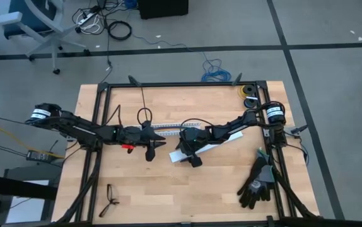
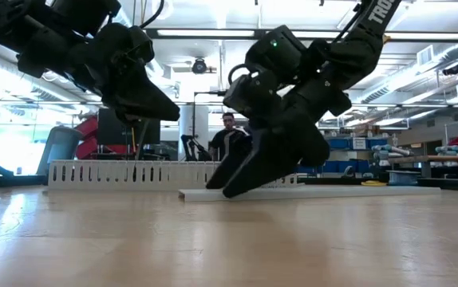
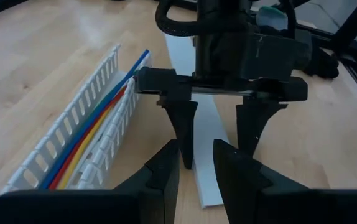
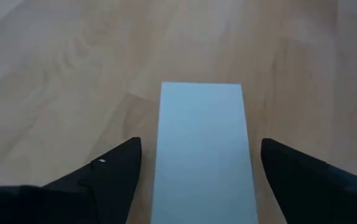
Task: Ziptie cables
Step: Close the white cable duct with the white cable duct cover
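While both arms are reaching in over the middle of the table, two grippers are facing each other across one flat white strip (image 3: 206, 186) lying on the wood. One white slotted duct (image 3: 73, 124) is lying just beside that strip, and the cables (image 3: 101, 127) are resting inside its channel, running along its length; blue, red and yellow are showing there. One black glove (image 1: 256, 183) is lying well apart from all this, near the table edge on the right arm's side. One person (image 2: 229, 131) is standing in the room beyond the table.

The right gripper (image 3: 219, 158) is pointing down at the near end of the white strip with its jaws spread wide, one finger standing on either side of the strip and nothing caught between them. Whether the tips are pressing on the wood I cannot tell. The left gripper (image 3: 196, 146) is hanging just in front of it, higher up over the same end of the strip, its jaws standing only narrowly apart, with nothing showing in the gap.
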### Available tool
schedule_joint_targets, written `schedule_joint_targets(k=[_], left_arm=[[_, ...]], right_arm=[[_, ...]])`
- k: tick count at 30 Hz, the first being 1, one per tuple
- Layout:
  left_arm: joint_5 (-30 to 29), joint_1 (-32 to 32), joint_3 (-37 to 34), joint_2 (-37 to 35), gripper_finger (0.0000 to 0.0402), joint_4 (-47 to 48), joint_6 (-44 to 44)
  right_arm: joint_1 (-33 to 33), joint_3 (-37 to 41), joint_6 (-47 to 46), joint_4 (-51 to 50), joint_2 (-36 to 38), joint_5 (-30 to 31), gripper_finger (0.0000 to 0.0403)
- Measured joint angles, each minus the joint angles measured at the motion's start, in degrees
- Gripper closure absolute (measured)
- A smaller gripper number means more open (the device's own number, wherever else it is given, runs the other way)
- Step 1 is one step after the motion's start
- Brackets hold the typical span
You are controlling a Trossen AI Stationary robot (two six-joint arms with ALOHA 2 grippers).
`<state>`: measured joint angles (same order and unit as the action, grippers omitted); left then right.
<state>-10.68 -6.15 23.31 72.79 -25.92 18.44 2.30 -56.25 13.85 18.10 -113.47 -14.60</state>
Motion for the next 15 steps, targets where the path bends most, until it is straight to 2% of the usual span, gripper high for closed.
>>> schedule_joint_targets(k=[15], left_arm=[[0.0, 0.0, 0.0, 0.0, 0.0294, 0.0, -0.1]], right_arm=[[-2.0, -0.1, -0.1, -3.5, 0.0, -0.1, 0.0094]])
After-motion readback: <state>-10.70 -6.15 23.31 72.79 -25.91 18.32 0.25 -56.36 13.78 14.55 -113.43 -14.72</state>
